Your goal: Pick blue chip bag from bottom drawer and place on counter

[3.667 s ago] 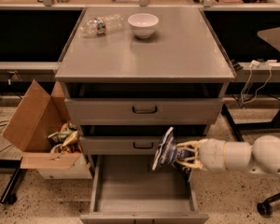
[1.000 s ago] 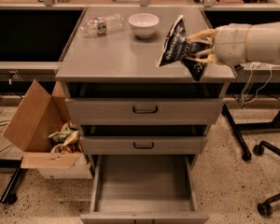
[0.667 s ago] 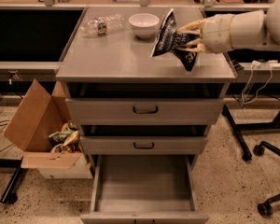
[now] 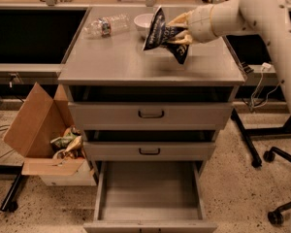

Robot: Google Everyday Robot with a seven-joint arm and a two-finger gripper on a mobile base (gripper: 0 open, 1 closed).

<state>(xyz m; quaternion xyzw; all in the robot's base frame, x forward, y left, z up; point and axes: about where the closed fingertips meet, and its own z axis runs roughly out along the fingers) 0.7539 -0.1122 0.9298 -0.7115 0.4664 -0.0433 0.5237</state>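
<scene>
My gripper (image 4: 177, 30) is opening on the blue chip bag (image 4: 160, 32), a crinkled navy foil bag with white lettering. It holds the bag tilted just above the grey counter (image 4: 126, 62), right of centre and near the white bowl. The arm reaches in from the upper right. The bottom drawer (image 4: 150, 191) stands pulled open below, and its grey floor is bare.
A clear plastic bottle (image 4: 105, 24) lies at the counter's back left and a white bowl (image 4: 144, 20) stands at the back middle. Two shut drawers with dark handles sit above the open one. A cardboard box (image 4: 43, 140) with wrappers stands on the floor at left. Chair wheels (image 4: 274, 154) are at right.
The gripper lifted the bag from drawer height up over the counter, then carried it left and farther back toward the bowl. The bag now hangs over the counter top.
</scene>
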